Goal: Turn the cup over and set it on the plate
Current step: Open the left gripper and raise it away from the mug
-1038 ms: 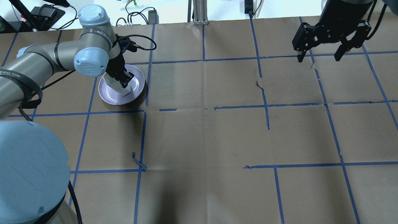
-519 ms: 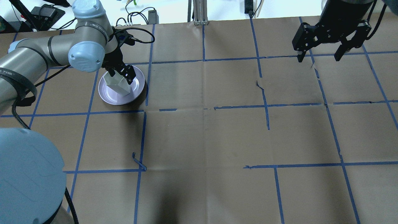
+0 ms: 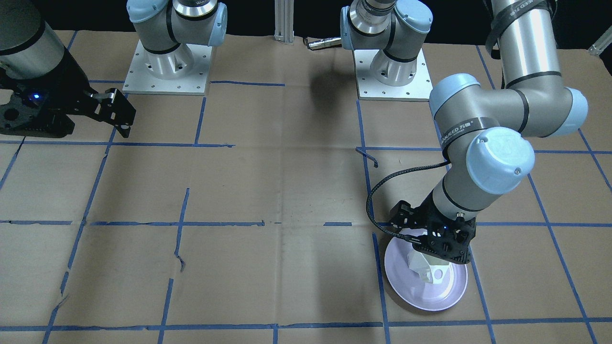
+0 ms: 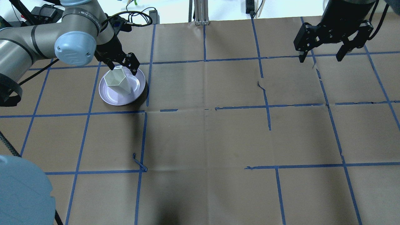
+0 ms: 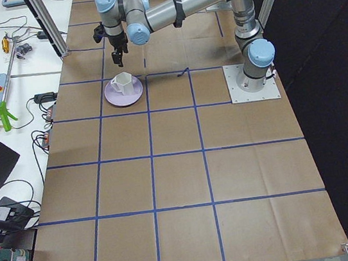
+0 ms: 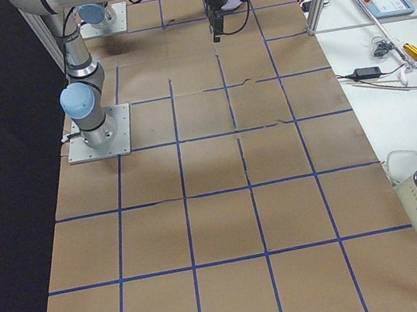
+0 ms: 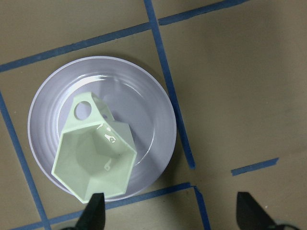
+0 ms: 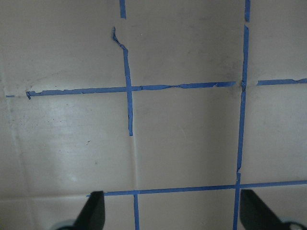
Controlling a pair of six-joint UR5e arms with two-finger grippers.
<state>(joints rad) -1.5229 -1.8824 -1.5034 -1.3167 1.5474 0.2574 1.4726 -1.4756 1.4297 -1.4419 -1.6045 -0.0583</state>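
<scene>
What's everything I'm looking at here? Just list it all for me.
cup: one, white, standing open side up on the plate
plate: one, pale lavender, on the table, on the robot's left side
table: one, covered in brown paper
tape lines: many, blue, forming a grid across the paper
left gripper: one, black, open, above the cup
right gripper: one, black, open, empty, above the paper on the robot's right side

Upper left in the overhead view, we see a small white faceted cup (image 4: 118,82) and a glossy round pale lavender plate (image 4: 107,95). The brown paper table cover (image 4: 203,137) bears a blue tape grid (image 4: 231,59). The left gripper (image 4: 123,69) and right gripper (image 4: 319,60) are black.
</scene>
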